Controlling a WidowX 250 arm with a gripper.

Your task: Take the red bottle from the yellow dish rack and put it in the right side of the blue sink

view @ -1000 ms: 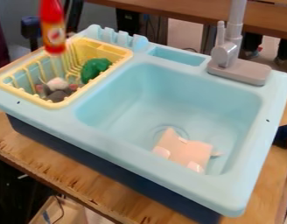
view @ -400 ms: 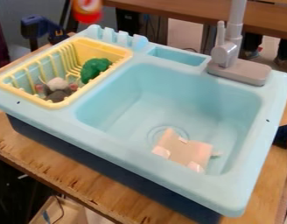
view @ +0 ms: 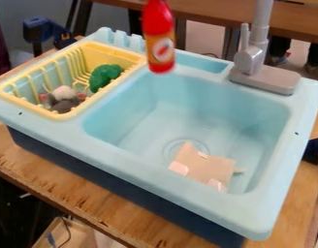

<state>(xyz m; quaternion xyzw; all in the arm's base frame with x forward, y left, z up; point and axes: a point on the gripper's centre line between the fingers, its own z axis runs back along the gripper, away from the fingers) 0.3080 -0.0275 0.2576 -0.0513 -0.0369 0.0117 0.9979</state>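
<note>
Red bottle (view: pixel 160 41), smooth, rounded, above smooth pale-blue sink (view: pixel 126 161); cannot tell jaws' state.

grey faucet (view: pixel 252 55) upright | green toy (view: pixel 105 77) near grey-and-white toy (view: pixel 64 103) | pale pink piece (view: pixel 203 167) | wooden table (view: pixel 58 180), worn edge

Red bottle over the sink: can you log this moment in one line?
Red bottle: upright, above basin's back left | yellow rack: green piece inside | pinkish piece: in basin, by drain | faucet: back right
</note>
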